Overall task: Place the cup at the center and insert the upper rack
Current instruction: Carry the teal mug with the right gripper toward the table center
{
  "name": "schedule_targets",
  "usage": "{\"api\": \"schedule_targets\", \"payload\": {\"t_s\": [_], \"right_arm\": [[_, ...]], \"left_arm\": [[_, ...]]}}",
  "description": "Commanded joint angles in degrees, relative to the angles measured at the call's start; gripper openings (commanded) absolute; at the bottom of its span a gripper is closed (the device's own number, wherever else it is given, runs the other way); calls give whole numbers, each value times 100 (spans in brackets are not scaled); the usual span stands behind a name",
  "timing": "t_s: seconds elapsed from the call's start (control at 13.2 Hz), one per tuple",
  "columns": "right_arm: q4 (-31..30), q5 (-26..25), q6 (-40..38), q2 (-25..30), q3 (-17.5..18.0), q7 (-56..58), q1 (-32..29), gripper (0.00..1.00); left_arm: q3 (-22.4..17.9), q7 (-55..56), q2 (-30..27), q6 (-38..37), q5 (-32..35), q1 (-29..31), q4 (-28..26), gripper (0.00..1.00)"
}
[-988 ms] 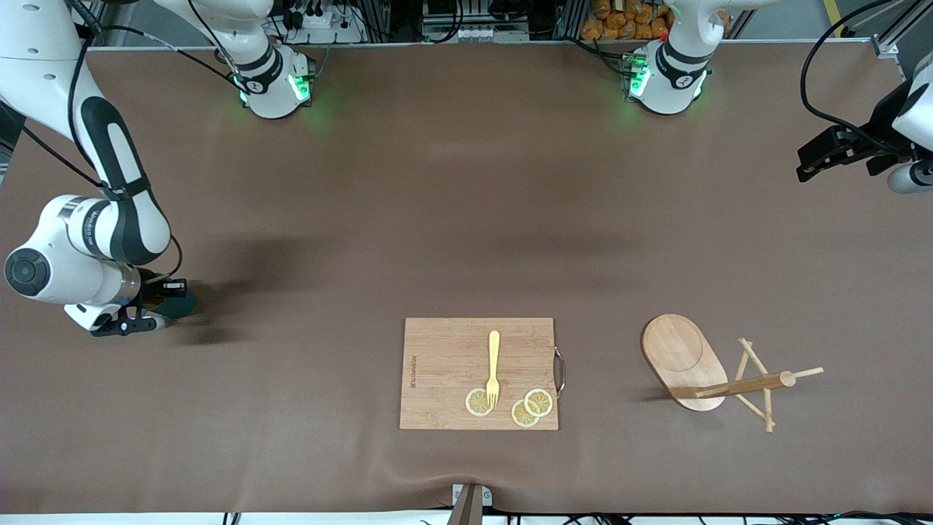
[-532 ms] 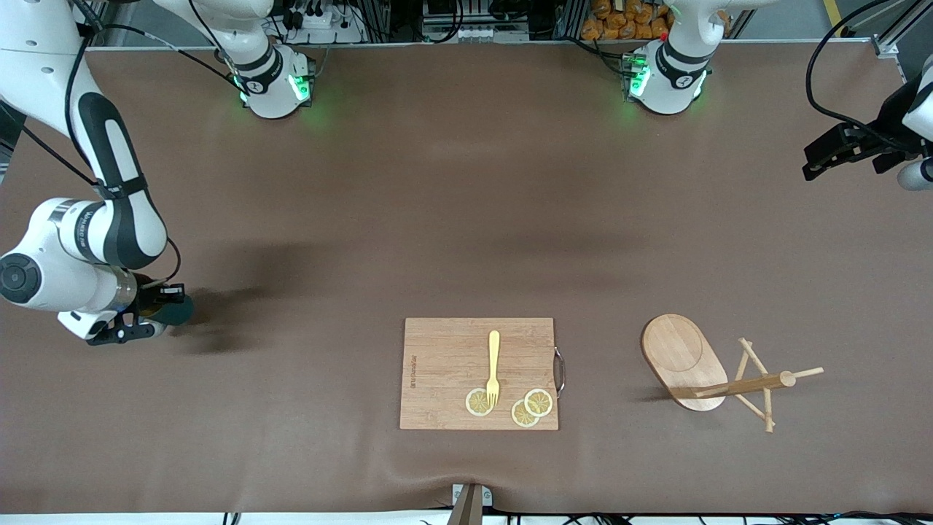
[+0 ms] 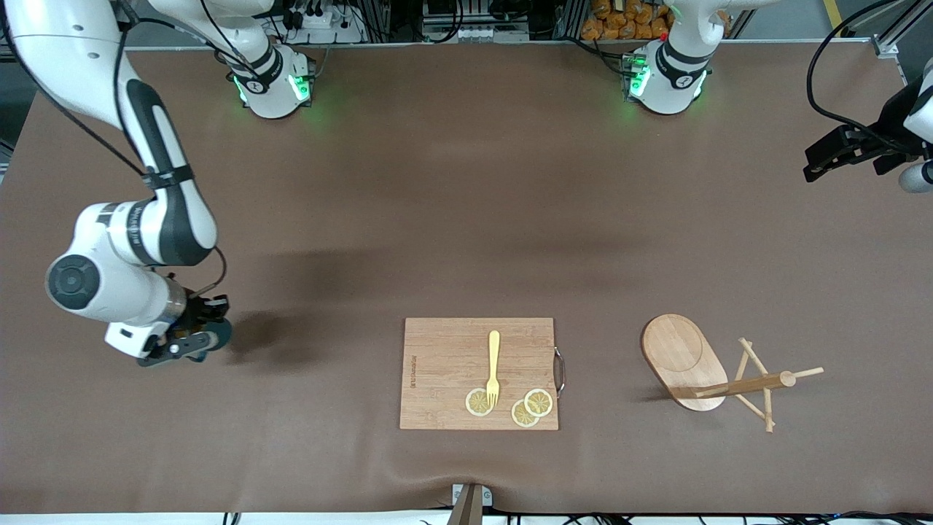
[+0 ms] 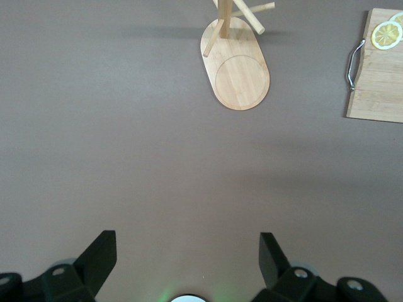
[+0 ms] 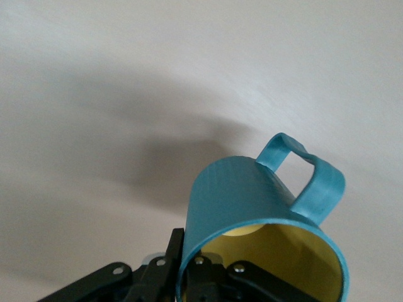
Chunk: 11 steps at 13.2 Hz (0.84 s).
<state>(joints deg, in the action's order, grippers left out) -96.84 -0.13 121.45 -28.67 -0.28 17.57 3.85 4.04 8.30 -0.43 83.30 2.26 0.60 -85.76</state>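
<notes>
**Cup carried toward table's middle**

Shifted since a second earlier toward the cutting board (image 3: 479,373), away from the right arm's end: right gripper (image 3: 191,337), fingers clamped on the rim of the teal cup (image 5: 264,226), held tilted above the brown table (image 3: 452,219). Small lettering printed along the board's edge, too small to read. Left gripper (image 4: 189,264) parked high over the left arm's end, fingers spread wide, holding nothing. Standing upright on its base near that end: upper rack (image 3: 700,368). On the board: yellow fork (image 3: 493,368) touching lemon slices (image 3: 510,405).
</notes>
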Motion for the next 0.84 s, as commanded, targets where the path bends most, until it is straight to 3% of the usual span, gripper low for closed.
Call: {"api": "schedule_targets", "payload": {"t_s": [0.0,0.38,0.76], "right_arm": [[244,179,18,-15,-42,10,414,0],[315,285,177,-85,-42,-831,1230,0],[429,276,168,-226,-42,-2439,2179,0]], "left_arm": [[0,-21,-45,2,-103,37,7,100],[0,-13,-80,-121,-42,37,-2,100],[-18,-82,-195,-262,-42,54,7,100]]}}
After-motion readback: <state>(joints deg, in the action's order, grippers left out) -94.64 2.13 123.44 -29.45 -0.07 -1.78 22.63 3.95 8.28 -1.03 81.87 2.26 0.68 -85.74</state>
